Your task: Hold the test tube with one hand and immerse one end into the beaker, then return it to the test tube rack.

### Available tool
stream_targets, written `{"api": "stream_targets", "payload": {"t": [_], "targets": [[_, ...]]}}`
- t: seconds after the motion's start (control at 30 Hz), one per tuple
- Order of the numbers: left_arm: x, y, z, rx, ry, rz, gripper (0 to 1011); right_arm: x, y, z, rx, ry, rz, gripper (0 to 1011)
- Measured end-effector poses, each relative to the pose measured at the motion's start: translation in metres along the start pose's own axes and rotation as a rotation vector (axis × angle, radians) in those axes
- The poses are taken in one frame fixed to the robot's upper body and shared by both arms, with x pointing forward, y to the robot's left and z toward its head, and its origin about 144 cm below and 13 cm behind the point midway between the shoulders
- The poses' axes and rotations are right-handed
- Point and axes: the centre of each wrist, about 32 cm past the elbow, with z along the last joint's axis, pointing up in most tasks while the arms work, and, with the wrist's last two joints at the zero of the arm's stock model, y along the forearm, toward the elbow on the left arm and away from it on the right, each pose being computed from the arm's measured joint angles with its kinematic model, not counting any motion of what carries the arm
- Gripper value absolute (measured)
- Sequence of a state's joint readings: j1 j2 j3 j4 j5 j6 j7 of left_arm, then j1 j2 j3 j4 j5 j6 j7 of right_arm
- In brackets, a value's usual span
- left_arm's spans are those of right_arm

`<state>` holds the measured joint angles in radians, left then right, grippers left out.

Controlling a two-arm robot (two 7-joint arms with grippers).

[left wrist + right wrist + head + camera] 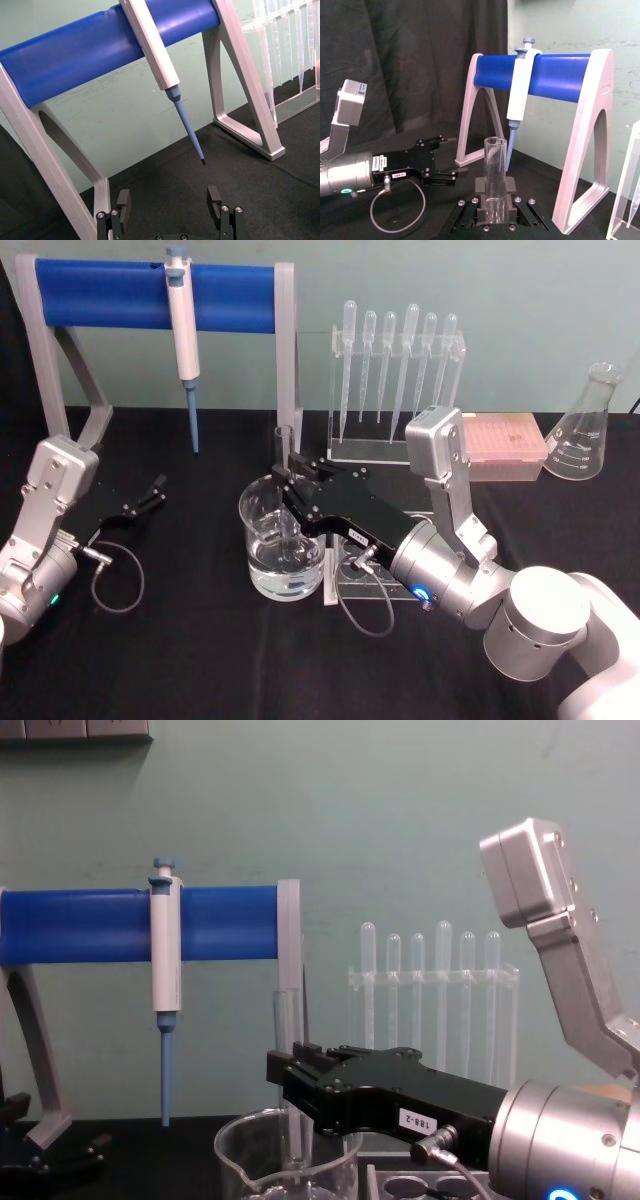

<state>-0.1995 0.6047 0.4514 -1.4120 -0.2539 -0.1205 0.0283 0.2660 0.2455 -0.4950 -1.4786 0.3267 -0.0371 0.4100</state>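
While the left pincer [152,492] rests low at the left of the head view, its two fingers spread apart and holding nothing, the right pincer [290,472] reaches in from the lower right to the middle of the frame and pinches a clear glass test tube [284,445]. The tube stands upright, with its open top above the black fingers and its lower part down inside the beaker [255,545]. The beaker sits at centre on the black worktop [200,660] and is partly filled with clear liquid, which the tube's rounded end appears to reach. Just right of the beaker, under the right arm, is the clear test tube rack [335,592]. Along the top of the frame, a white-and-blue pipettor [183,330] hangs at upper left from a stand [100,295] with a blue bar. A row of plastic pipettes [395,360] stands at upper centre, and a conical flask [585,430] sits at far right.
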Motion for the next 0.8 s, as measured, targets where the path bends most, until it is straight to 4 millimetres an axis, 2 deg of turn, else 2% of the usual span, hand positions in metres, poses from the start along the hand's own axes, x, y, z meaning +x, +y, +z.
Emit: {"api": "stream_targets", "payload": {"t": [0.8], "targets": [[0.0000,0.0000,0.0000,0.000,0.000,0.000,1000,0.0000,0.0000,0.0000,0.000,0.000,0.000,222]]}}
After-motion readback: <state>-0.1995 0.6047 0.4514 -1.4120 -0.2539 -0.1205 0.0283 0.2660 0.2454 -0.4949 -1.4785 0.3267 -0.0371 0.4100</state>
